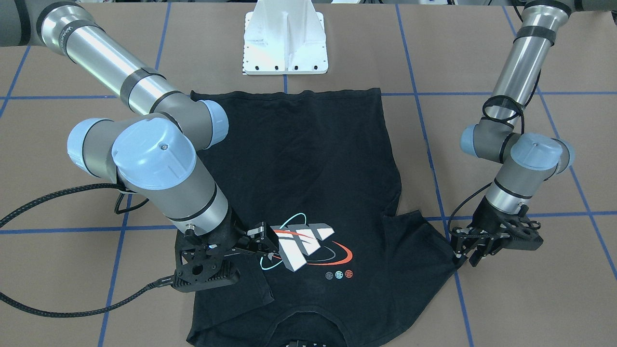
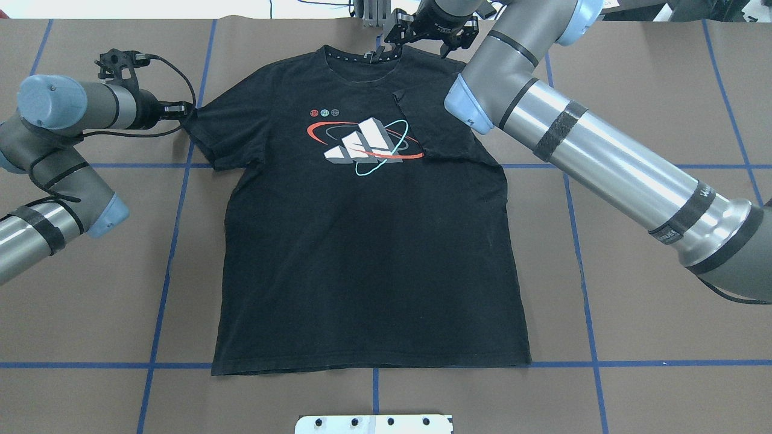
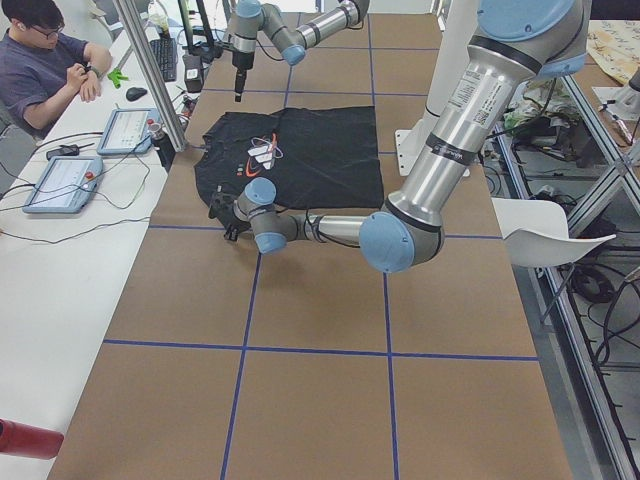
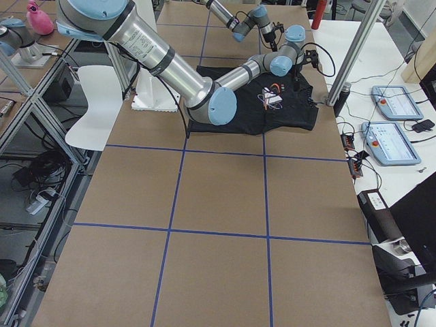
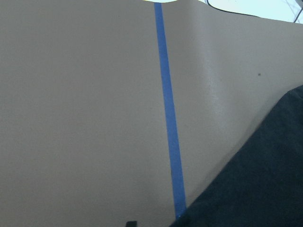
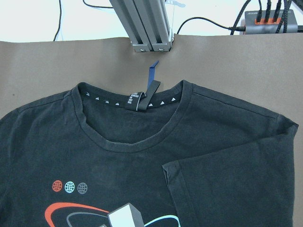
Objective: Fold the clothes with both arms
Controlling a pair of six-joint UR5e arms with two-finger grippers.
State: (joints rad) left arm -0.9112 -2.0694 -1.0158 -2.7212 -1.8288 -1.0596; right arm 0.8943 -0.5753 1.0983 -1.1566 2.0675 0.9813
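Note:
The black T-shirt (image 1: 313, 168) (image 2: 362, 253) lies flat on the brown table with its logo (image 2: 365, 143) facing up. One sleeve (image 2: 437, 123) (image 6: 227, 189) is folded inward over the chest. My right gripper (image 1: 264, 241) (image 2: 422, 37) hovers open above the collar (image 6: 137, 137) and holds nothing. The other sleeve (image 2: 208, 129) is spread flat, and its outer corner is drawn to a point. My left gripper (image 1: 463, 253) (image 2: 180, 110) is low on the table, part open at that corner. The left wrist view shows only table and a shirt edge (image 5: 265, 179).
The white base plate (image 1: 285, 43) (image 2: 374, 424) stands just beyond the shirt's hem. Blue tape lines (image 2: 175, 241) grid the table. An aluminium post (image 6: 149, 26) rises past the collar. A person (image 3: 50, 60) sits at a side bench with control tablets (image 3: 60, 185).

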